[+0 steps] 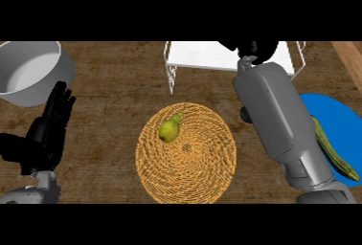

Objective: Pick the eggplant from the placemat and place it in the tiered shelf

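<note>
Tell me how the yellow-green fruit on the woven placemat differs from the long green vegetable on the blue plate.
The yellow-green fruit is short and plump, tapering at one end; the long green vegetable is slim and stretched out. The fruit is paler and yellowish, the vegetable a darker green. The fruit lies on the woven placemat, the vegetable on the blue plate. Both lie on their sides.

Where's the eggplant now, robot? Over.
Left hand open, resting left. Right hand over white wire tiered shelf. Eggplant partly visible under right arm; yellow-green pear lies on round woven placemat. Nothing in the way seen.
</note>
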You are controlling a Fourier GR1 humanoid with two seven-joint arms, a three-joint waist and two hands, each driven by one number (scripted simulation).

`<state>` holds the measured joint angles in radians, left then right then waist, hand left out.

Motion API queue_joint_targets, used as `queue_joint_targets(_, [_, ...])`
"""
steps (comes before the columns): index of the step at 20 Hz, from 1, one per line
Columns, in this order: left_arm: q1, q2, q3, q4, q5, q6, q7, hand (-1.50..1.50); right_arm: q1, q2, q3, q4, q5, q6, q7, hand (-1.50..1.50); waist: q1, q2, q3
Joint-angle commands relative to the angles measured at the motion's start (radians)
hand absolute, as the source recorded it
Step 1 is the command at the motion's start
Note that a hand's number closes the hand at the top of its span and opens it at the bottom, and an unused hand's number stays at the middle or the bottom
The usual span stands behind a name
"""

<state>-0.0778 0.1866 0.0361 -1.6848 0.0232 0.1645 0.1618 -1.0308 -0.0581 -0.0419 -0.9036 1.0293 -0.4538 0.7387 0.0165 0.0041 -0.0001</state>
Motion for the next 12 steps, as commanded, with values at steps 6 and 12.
queue_joint_targets(6, [0.04,-0.041,-0.036,-0.004,-0.044,0.012,-0.059,0.0,-0.087,-0.03,-0.164,0.242,-0.175,-0.126,-0.183,-1.5,0.011,0.005,0.0])
queue_joint_targets(12, [-0.011,0.008,-0.004,-0.081,-0.007,-0.023,0.066,0.0,-0.136,-0.073,-0.231,0.324,-0.281,-0.096,-0.333,-1.5,0.013,0.004,0.001])
